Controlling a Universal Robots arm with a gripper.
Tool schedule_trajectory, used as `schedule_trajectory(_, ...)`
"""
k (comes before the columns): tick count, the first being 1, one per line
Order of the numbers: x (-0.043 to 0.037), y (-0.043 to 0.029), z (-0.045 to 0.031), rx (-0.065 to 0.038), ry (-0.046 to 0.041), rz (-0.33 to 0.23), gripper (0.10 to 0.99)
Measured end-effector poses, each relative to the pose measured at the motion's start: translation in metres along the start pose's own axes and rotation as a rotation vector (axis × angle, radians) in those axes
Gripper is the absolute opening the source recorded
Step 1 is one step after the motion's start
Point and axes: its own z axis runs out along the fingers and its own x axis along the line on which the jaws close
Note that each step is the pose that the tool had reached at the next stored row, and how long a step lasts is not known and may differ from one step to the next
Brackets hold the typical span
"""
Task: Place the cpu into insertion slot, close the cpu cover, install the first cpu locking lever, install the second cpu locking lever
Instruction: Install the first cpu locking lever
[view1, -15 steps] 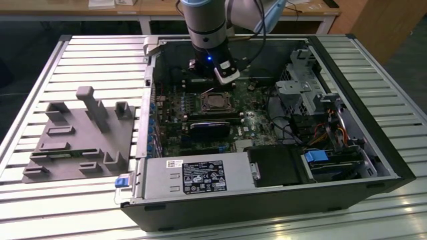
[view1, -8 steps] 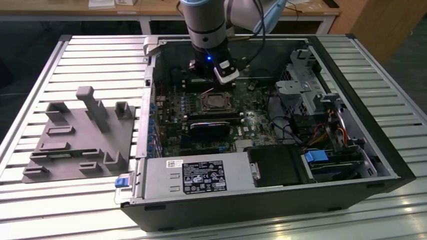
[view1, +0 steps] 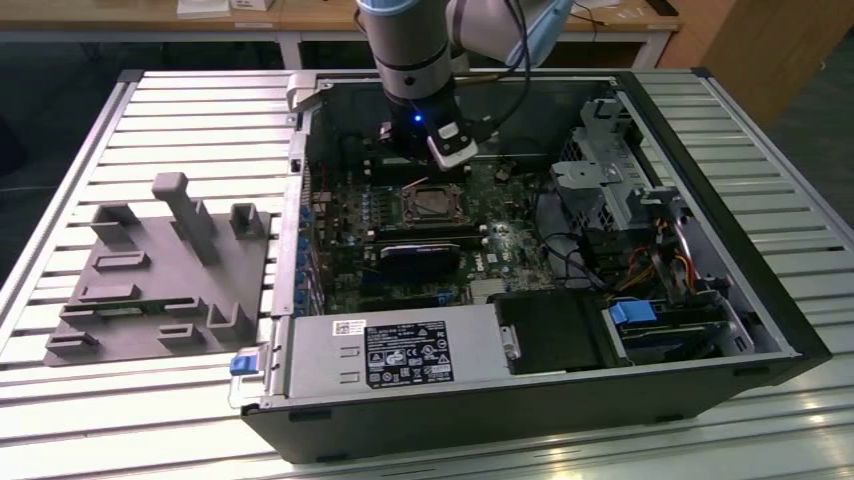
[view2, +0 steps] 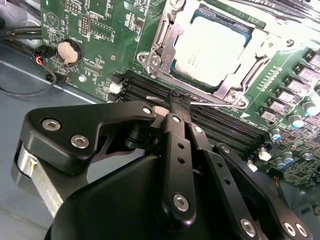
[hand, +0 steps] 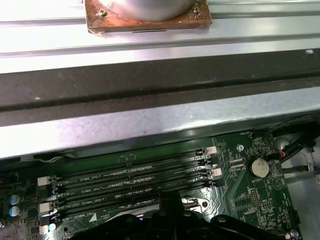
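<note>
The cpu (view2: 212, 47), a silvery square chip, lies in the insertion slot (view1: 430, 203) on the green board. The cpu cover (view2: 167, 30), a thin metal frame, lies down around it. A thin silvery locking lever (view2: 220, 104) runs along the socket's edge beside the memory slots. My black gripper (view2: 177, 100) is shut, its fingertips (view2: 172, 102) right at that lever; whether they clamp it or only press on it is hidden. In the exterior view the gripper (view1: 434, 160) hangs just behind the socket inside the open computer case.
Memory slots (hand: 130, 180) and a coin battery (hand: 257, 167) lie by the socket. A black rounded block (view1: 414, 255), the grey power-supply box (view1: 387, 355), cables (view1: 574, 255) and a drive cage (view1: 614, 170) crowd the case. A grey fixture (view1: 160, 270) sits at the exterior view's left.
</note>
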Motion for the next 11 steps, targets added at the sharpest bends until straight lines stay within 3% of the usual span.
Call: schedule_trajectory(11,0.0021,0.0037,0.0041,0.021,-0.0134,0.029,0.102)
